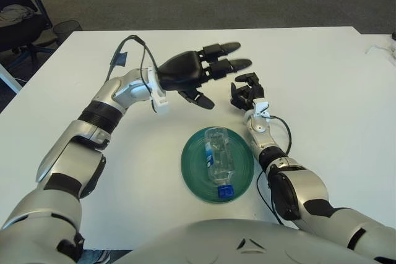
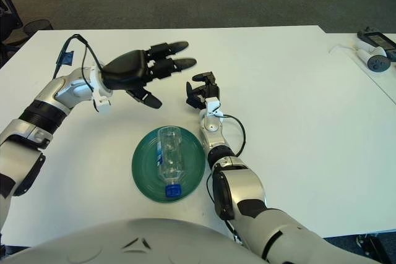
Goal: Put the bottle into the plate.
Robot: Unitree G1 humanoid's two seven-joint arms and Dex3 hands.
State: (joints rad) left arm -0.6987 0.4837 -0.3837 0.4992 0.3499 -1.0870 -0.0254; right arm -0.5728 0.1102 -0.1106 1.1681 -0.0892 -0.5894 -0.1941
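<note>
A clear plastic bottle (image 1: 218,159) with a blue cap lies on its side in the green plate (image 1: 193,171), cap toward me. My left hand (image 1: 207,72) hovers above the table behind and left of the plate, fingers spread and holding nothing. My right hand (image 1: 245,89) shows just behind the plate's right side, fingers curled with nothing in them.
A white controller and cable (image 2: 374,51) lie at the table's far right edge. A black office chair (image 1: 18,20) and a bin (image 1: 65,29) stand beyond the table's left corner.
</note>
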